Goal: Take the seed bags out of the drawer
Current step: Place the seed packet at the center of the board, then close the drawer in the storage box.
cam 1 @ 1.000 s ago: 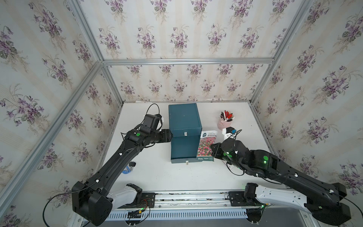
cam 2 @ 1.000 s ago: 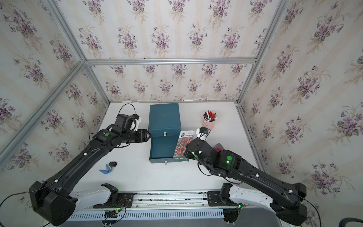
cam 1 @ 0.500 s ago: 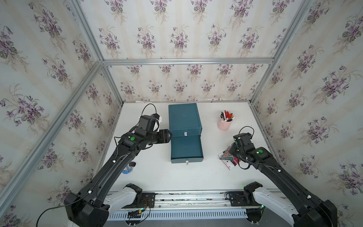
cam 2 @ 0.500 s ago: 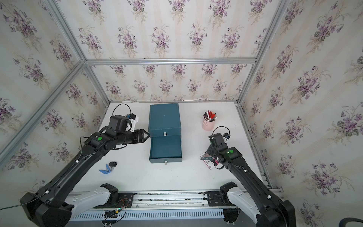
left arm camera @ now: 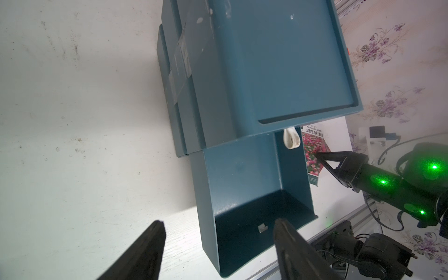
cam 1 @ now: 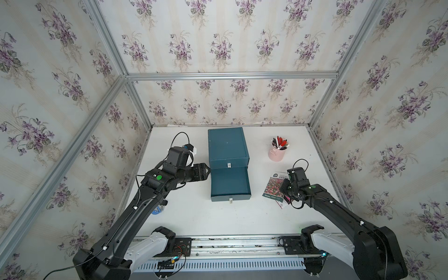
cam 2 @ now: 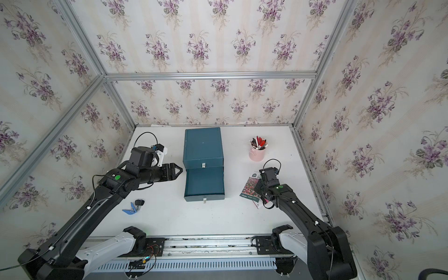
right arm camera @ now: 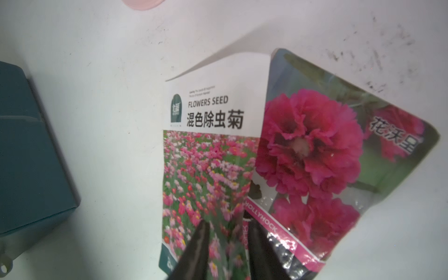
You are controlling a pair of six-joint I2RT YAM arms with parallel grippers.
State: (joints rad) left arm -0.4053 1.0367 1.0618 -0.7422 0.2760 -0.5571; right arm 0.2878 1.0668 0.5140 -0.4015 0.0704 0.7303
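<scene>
Flat on worktop (cam 1: 194,218), at 3 o'clock from open drawer (cam 1: 230,184): overlapping seed bags (cam 2: 252,189), flower-field bag (cam 1: 272,186) and pink-bloom bag (right arm camera: 310,150). Above them, right pincer (right arm camera: 228,224) slightly apart. At drawer's 9 o'clock, left pincer (left arm camera: 218,221) wide apart.

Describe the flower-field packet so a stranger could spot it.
Find the blue drawer box mid-table, then the pink pen cup beside it. The field packet lies nearer the robot than that cup. Unlike the big-bloom packet beside it, it shows a field of flowers under a white strip.
</scene>
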